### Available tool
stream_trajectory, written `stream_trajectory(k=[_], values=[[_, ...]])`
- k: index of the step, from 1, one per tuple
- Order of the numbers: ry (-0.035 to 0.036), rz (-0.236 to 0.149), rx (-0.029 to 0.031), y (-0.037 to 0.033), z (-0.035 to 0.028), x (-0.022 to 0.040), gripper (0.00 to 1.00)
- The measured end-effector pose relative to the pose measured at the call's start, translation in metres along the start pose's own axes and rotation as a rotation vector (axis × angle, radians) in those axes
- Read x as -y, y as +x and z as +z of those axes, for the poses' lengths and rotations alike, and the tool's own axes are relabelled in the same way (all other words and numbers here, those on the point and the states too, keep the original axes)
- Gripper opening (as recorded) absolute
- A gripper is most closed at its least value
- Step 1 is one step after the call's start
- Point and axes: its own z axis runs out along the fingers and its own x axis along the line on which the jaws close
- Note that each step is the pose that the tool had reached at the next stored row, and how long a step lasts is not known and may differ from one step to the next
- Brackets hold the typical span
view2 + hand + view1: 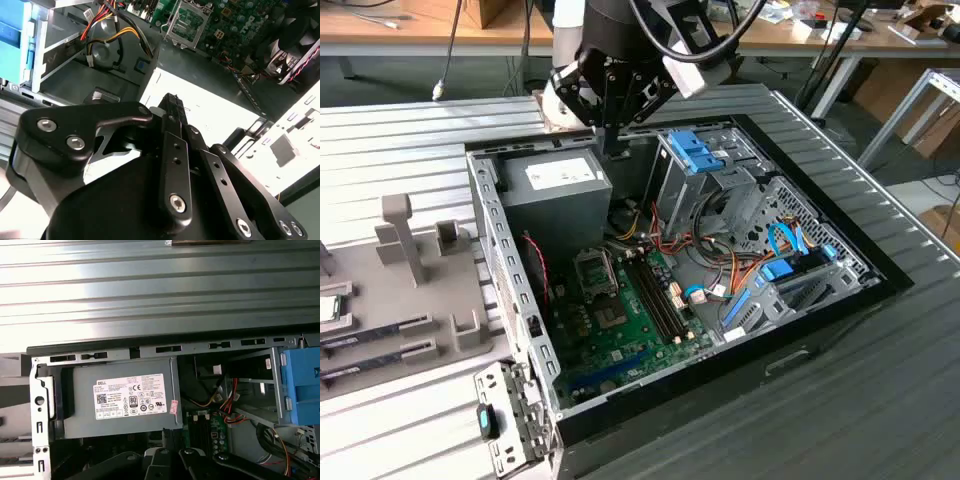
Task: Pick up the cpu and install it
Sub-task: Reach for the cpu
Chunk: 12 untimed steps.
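One gripper [615,148]: black, jaws closed to a narrow tip and holding nothing. It hangs over the rear edge of the case, just beside the power supply. In the second wrist view its tip [171,102] points down at the power supply's pale top.
Power supply [555,190]: grey box with a white label, seated in the rear corner of the case. In the first wrist view [120,400] it lies against the case wall.
Case [500,250]: open tower lying on its side, with the board facing up.
Drive cage [698,150]: metal frame with blue clips, on the far side of the gripper from the power supply.
Board [620,335]: green, on the case floor.
Socket [596,272]: square metal frame on the board, between the power supply and the near edge.
Memory slots [655,295]: long and dark, just beside the socket.
Table [400,130]: ribbed metal, carrying the case and the tray.
Tray [420,300]: grey fixture outside the case, at the exterior view's left.
Cpu [326,308]: small silvery square with a green rim, resting on the tray at the picture's edge, well apart from the gripper and the socket.
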Motion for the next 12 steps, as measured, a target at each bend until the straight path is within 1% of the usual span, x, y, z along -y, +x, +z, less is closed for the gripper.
stream_trajectory(k=[2, 12], values=[[0.0000, 0.000, 0.0000, 0.0028, -0.0001, 0.0002, 0.11], [0.0000, 0.000, 0.0000, 0.0083, -0.0002, 0.0006, 0.11]])
